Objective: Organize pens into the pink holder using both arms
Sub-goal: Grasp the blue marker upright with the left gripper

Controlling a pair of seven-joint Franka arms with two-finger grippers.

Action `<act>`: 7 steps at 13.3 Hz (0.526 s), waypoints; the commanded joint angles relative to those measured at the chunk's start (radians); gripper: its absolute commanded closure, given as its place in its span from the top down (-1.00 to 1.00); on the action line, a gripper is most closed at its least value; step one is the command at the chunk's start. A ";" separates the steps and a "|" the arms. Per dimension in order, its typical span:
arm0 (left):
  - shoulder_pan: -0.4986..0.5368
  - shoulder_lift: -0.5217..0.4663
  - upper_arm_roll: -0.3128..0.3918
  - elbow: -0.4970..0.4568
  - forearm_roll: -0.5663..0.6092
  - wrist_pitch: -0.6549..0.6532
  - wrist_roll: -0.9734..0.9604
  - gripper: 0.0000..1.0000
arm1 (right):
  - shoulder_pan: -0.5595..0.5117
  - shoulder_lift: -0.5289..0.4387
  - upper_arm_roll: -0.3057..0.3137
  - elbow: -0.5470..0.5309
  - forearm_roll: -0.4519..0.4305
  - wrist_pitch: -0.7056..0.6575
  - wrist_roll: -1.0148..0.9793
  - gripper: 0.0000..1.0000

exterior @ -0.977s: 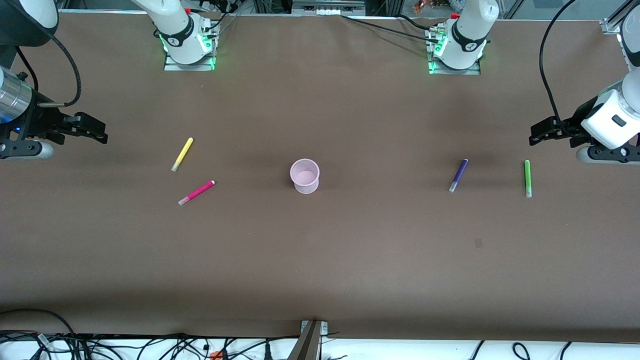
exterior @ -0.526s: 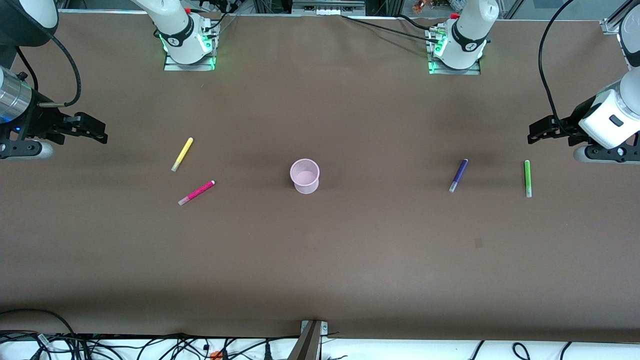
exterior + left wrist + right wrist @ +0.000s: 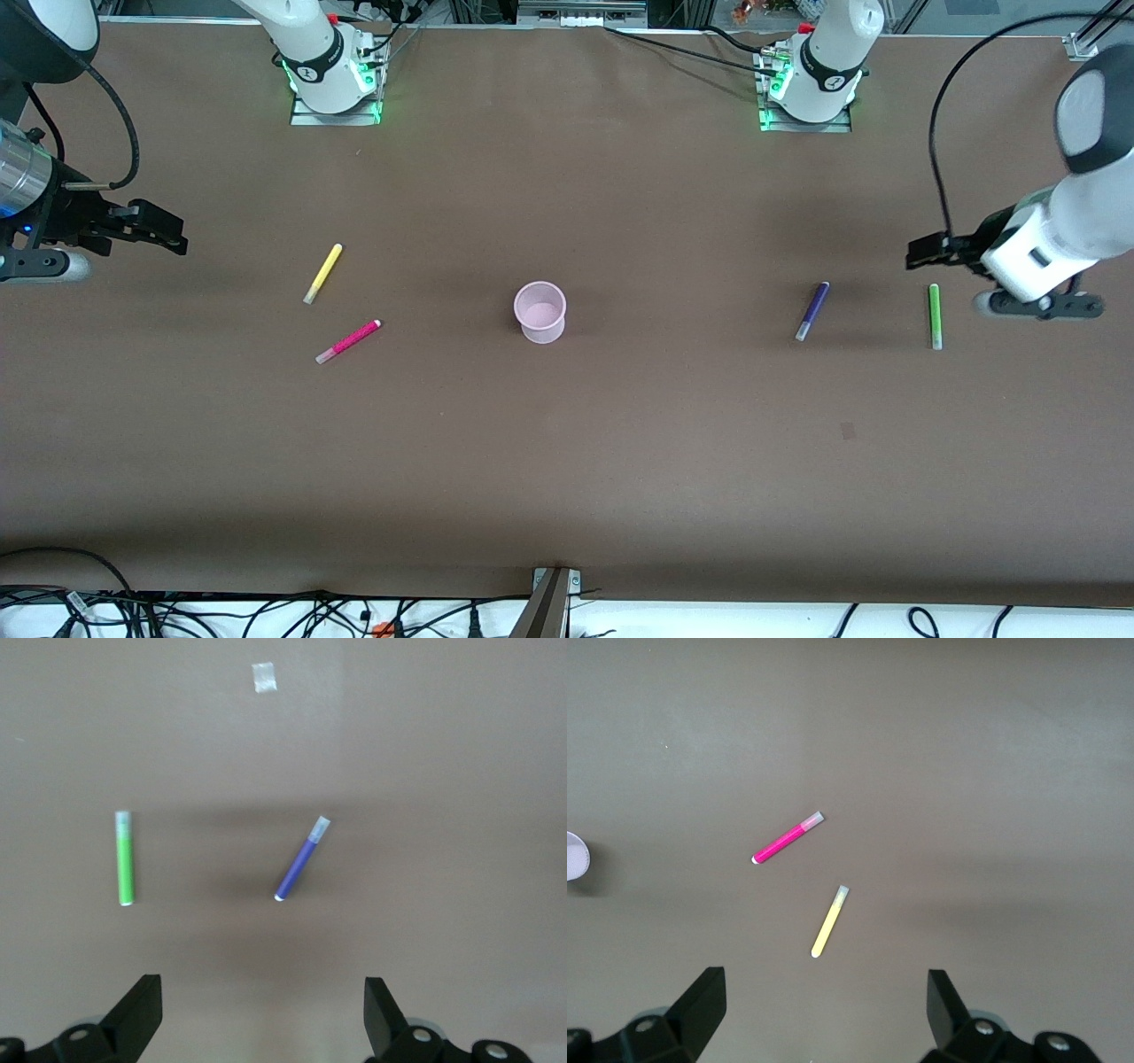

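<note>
My left pincer (image 3: pixel 921 251) hangs in the air above the brown surface (image 3: pixel 567 461) at the left arm's end, just beside the green pen (image 3: pixel 934 315). Its fingers (image 3: pixel 137 1014) are spread wide and hold nothing — the left wrist view shows both tips with bare surface between them.

My right pincer (image 3: pixel 168 235) hangs above the surface at the right arm's end, well apart from the pens there. Its fingers (image 3: pixel 700 1005) are likewise spread and empty.

Position of the task items:

- Pink holder (image 3: pixel 539 311): upright near the middle of the surface, between the two pairs of pens, with no pen in it. An edge of it shows in the right wrist view.
- Yellow pen (image 3: pixel 322 273): flat on the surface toward the right arm's end, at a slant, pale end nearer to the front camera.
- Magenta pen (image 3: pixel 348 341): flat, near the yellow pen and nearer to the front camera than it, not touching it.
- Purple pen (image 3: pixel 812 310): flat, toward the left arm's end, between the holder and the green pen, pale end nearer to the front camera.
- Green pen: flat, closest to the left arm's end, apart from the purple pen.

A small pale mark (image 3: pixel 848 431) lies on the surface, nearer to the front camera than the purple pen.
</note>
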 commanded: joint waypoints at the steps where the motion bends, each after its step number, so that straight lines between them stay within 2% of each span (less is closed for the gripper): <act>1: -0.005 0.058 -0.002 -0.045 -0.027 0.073 0.028 1.00 | -0.004 -0.001 0.001 0.012 0.016 -0.009 -0.009 1.00; 7: -0.003 0.066 -0.042 -0.396 -0.016 0.450 0.132 1.00 | -0.001 -0.002 0.003 0.012 0.017 -0.011 -0.006 1.00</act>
